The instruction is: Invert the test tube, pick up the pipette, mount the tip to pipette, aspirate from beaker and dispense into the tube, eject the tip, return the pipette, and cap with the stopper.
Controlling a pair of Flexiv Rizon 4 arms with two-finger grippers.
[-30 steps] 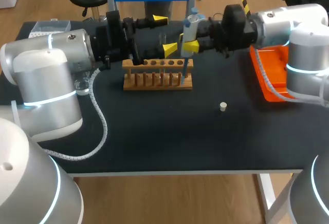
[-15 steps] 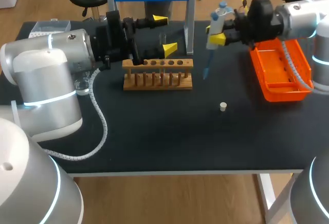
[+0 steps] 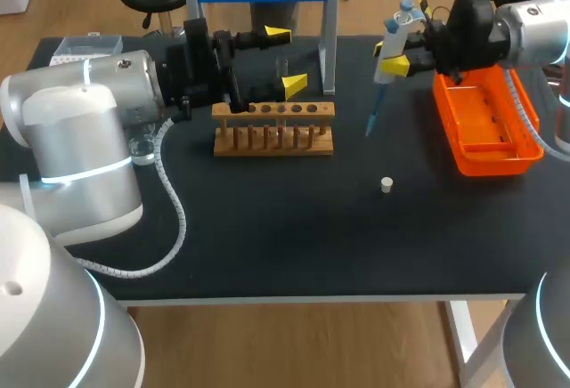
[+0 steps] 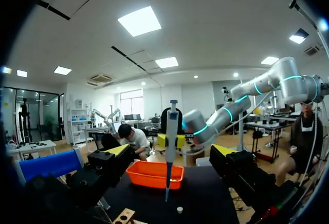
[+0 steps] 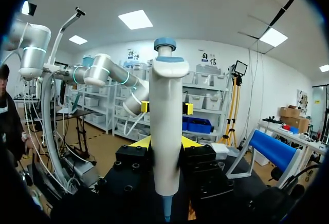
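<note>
Here, the right gripper point(image 3: 389, 58), fingers clamped on the upright white pipette with a blue plunger point(image 3: 400, 25), holds it just beside the orange plastic tray point(image 3: 448, 117), seemingly to eject its pale blue tip point(image 3: 372, 119), while the left gripper point(image 3: 285, 57) hangs wide open, holding nothing, by the wooden test-tube rack point(image 3: 273, 130).

**A lab bench worked by robot arms**

We are at a laboratory bench. Our black table point(image 3: 294, 237) carries a wooden test-tube rack point(image 3: 273, 130), a tip box point(image 3: 86, 47), an orange tray point(image 3: 525, 149) and a small white stopper point(image 3: 386, 184). Our right gripper point(image 3: 389, 57) clasps a pipette point(image 3: 398, 28).
</note>
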